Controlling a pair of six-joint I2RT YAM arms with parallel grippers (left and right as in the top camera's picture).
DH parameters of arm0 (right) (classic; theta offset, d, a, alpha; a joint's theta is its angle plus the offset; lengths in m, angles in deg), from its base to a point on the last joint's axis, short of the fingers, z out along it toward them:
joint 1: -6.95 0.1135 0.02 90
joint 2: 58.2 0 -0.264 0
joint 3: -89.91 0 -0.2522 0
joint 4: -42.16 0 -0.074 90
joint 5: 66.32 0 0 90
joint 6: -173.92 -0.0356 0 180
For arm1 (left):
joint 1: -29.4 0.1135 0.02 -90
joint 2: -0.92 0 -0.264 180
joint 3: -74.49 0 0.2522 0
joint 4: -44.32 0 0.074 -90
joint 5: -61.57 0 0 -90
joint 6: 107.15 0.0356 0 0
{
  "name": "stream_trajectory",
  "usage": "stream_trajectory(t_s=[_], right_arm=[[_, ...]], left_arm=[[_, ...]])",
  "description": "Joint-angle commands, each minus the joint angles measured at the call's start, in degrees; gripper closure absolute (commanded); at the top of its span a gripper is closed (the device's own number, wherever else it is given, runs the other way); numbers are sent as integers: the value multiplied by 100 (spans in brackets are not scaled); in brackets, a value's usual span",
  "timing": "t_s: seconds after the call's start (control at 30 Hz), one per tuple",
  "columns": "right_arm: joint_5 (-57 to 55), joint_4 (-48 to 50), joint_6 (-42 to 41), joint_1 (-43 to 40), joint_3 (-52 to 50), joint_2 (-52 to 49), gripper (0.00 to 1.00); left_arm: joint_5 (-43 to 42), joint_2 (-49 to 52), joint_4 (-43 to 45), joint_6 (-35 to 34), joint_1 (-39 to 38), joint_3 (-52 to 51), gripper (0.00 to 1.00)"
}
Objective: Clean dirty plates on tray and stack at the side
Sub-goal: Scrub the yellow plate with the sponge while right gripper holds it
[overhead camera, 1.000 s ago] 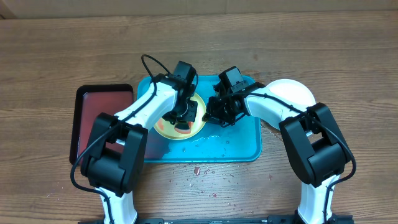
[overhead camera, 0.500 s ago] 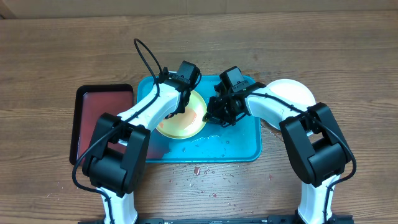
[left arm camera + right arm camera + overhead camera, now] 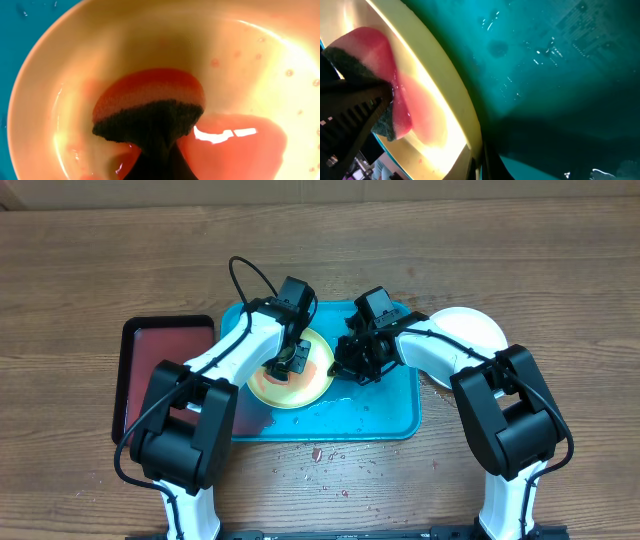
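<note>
A cream-yellow plate [image 3: 300,385] lies on the turquoise tray [image 3: 380,405], left of its middle. My left gripper [image 3: 290,363] is shut on a red sponge with a dark scouring side [image 3: 150,107] and presses it onto the wet plate [image 3: 90,55], which shows a red sheen. My right gripper [image 3: 345,368] is shut on the plate's right rim [image 3: 445,85]; its fingers pinch the rim at the bottom of the right wrist view [image 3: 482,167]. The sponge [image 3: 370,50] also shows there.
A pale, near-white round plate [image 3: 468,330] sits on the table just right of the tray. A dark red black-rimmed tray [image 3: 160,370] lies to the left. Water droplets sit on the turquoise tray [image 3: 560,75]. Red crumbs [image 3: 330,455] dot the table in front.
My left gripper swung the sponge toward the plate's far edge, then back onto the plate's middle. My right gripper has stayed on the rim.
</note>
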Motion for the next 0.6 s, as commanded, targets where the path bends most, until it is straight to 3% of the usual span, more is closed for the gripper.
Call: stream_trajectory(t_s=[0.0,0.37,0.57], right_arm=[[-66,15,33,-17,-136,-116,96],[-68,24,33,-17,-136,-116,96],[-68,22,33,-17,-136,-116,96]], left_arm=[[-881,483,-236,120,-57,-361,96],[-1093,479,-1016,-127,-28,-358,96],[-1005,479,-623,-127,-28,-358,96]])
